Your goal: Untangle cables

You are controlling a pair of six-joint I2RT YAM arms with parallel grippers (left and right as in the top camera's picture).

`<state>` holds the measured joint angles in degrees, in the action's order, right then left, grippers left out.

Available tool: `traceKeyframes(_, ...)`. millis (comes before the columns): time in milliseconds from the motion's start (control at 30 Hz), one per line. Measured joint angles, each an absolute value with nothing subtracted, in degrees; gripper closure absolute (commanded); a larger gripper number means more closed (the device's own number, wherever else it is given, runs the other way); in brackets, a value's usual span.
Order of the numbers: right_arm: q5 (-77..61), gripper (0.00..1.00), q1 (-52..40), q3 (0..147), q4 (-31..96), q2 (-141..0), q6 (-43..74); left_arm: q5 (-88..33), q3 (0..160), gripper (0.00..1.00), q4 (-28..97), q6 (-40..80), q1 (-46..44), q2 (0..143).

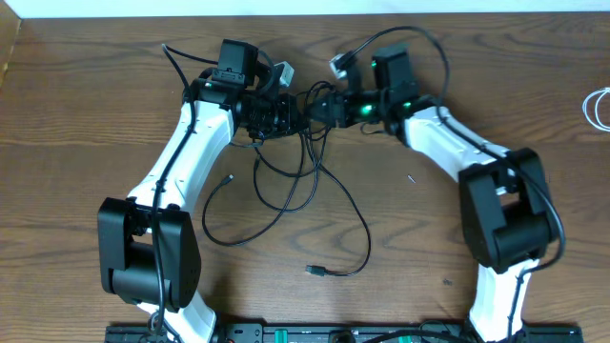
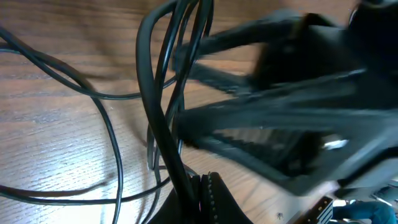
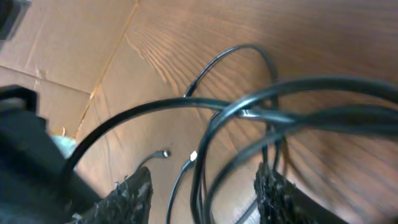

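Note:
A loose tangle of thin black cables (image 1: 305, 181) lies on the wooden table between the two arms, with one plug end (image 1: 315, 272) near the front and another (image 1: 227, 178) at the left. My left gripper (image 1: 282, 116) is shut on a bundle of the black cables (image 2: 163, 118), which rise from its jaws (image 2: 202, 196). My right gripper (image 1: 319, 107) faces it closely; its fingers (image 3: 202, 193) are open, with cable strands (image 3: 249, 115) running between them. The white cable (image 1: 600, 107) lies at the far right edge.
The two gripper heads nearly touch at the back middle of the table. A grey connector (image 1: 340, 65) sits by the right wrist. A small speck (image 1: 411, 177) lies on the wood at the right.

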<state>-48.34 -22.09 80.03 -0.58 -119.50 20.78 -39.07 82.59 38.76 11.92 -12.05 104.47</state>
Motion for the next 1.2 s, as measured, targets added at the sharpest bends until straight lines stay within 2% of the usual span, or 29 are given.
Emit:
traceKeyframes(133, -46.46, 0.56, -24.32, 80.03, -4.10, -122.39, 22.87, -39.07, 82.59, 0.93, 38.76, 11.92, -12.05, 104.47)
traceKeyframes(167, -45.41, 0.62, -24.93, 80.03, -4.29, -123.17, 23.49, -39.05, 82.59, 0.93, 38.76, 11.92, -12.05, 104.47)
traceKeyframes(200, -44.38, 0.74, -25.39, 80.01, -4.43, -123.96, 24.03, -39.05, 82.59, 0.93, 38.76, 11.92, -12.05, 104.47)
traceKeyframes(233, -43.29, 0.93, -25.80, 80.01, -4.73, -124.57, 24.27, -39.05, 82.59, 0.93, 38.76, 11.92, -12.05, 104.47)
traceKeyframes(267, -42.57, 0.99, -26.11, 80.01, -5.02, -125.14, 24.75, -39.05, 82.59, 0.92, 38.76, 11.92, -12.05, 104.47)
traceKeyframes(533, -44.69, 0.99, -23.20, 79.85, -6.83, -123.94, 25.69, -36.64, 82.59, 0.93, 39.03, 11.92, -11.88, 104.47)
traceKeyframes(800, -60.84, 0.99, -12.93, 79.64, -10.28, -110.56, 27.90, -28.77, 82.59, 0.93, 40.10, 11.94, -10.22, 104.33)
traceKeyframes(1000, -74.06, 0.99, -6.39, 79.64, -18.33, -100.49, 34.74, -26.94, 82.89, 0.93, 40.01, 11.94, -8.86, 103.79)
traceKeyframes(1200, -78.35, 0.99, 0.12, 79.40, -26.79, -94.91, 43.88, -23.59, 83.29, 0.93, 41.10, 11.92, -8.27, 103.00)
